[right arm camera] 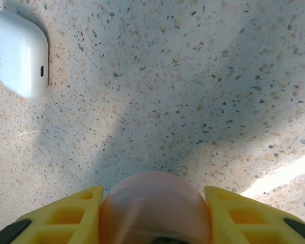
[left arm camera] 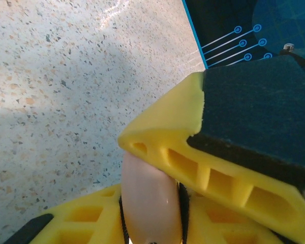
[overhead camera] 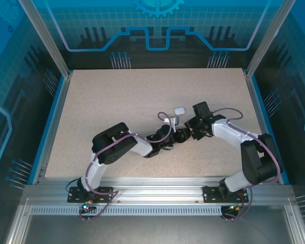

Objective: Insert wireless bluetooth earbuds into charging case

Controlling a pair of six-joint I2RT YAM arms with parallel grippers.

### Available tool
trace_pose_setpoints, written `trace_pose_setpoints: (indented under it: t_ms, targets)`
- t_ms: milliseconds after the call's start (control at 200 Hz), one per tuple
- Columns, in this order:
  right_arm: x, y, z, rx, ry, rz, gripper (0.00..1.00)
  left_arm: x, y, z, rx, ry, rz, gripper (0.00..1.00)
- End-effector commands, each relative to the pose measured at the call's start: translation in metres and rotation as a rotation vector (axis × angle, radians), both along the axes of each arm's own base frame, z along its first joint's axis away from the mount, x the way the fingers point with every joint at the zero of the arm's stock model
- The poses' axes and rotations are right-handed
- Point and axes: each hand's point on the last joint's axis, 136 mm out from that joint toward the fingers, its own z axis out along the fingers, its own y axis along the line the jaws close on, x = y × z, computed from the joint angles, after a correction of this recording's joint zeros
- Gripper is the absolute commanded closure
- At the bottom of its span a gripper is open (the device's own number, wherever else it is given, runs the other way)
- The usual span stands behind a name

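— How is your light on the overhead view?
— Bright and even across the surface [overhead camera: 117, 101], and sharp throughout. Your blue walls [overhead camera: 20, 76] behind it sit dim.
— And your wrist views?
— Softer. On the left one you get a glare streak at the top edge and a broad grey shadow band. The pink case [left arm camera: 150, 203] and yellow fingers [left arm camera: 203, 173] blur, too near the lens. On the right you get a bright strip at lower right, fanned shadows, and the white case [right arm camera: 20, 53] crisp with a soft sheen.
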Motion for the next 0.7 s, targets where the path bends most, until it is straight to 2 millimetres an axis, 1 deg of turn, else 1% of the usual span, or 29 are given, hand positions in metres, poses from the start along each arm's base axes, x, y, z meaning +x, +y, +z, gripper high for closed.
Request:
trace_pose_setpoints:
  t_ms: [0, 135, 290, 390, 440, 500, 525, 695]
  targets:
    - [-0.007, 0.011, 0.011, 0.048, 0.003, 0.027, 0.60, 0.011, -0.004, 0.005, -0.027, -0.029, 0.042, 0.75]
    - [-0.008, 0.009, 0.011, 0.044, 0.002, 0.022, 0.60, 0.011, -0.003, 0.004, -0.027, -0.025, 0.046, 0.84]
    - [-0.009, 0.008, 0.010, 0.041, 0.006, 0.019, 0.60, 0.010, -0.001, 0.002, -0.027, -0.019, 0.052, 0.88]
    - [-0.009, 0.007, 0.009, 0.038, 0.006, 0.017, 0.60, 0.011, 0.000, 0.002, -0.027, -0.020, 0.058, 0.88]
    - [-0.010, 0.006, 0.009, 0.037, 0.008, 0.015, 0.60, 0.011, 0.001, 0.002, -0.029, -0.020, 0.063, 0.85]
    - [-0.010, 0.006, 0.008, 0.037, 0.009, 0.014, 0.60, 0.012, 0.003, 0.001, -0.032, -0.016, 0.078, 0.75]
    - [-0.010, 0.005, 0.008, 0.036, 0.009, 0.011, 0.60, 0.013, 0.004, 0.001, -0.036, -0.016, 0.085, 0.72]
    - [-0.010, 0.003, 0.009, 0.036, 0.007, 0.003, 0.61, 0.018, 0.016, 0.003, -0.078, -0.013, 0.161, 0.62]
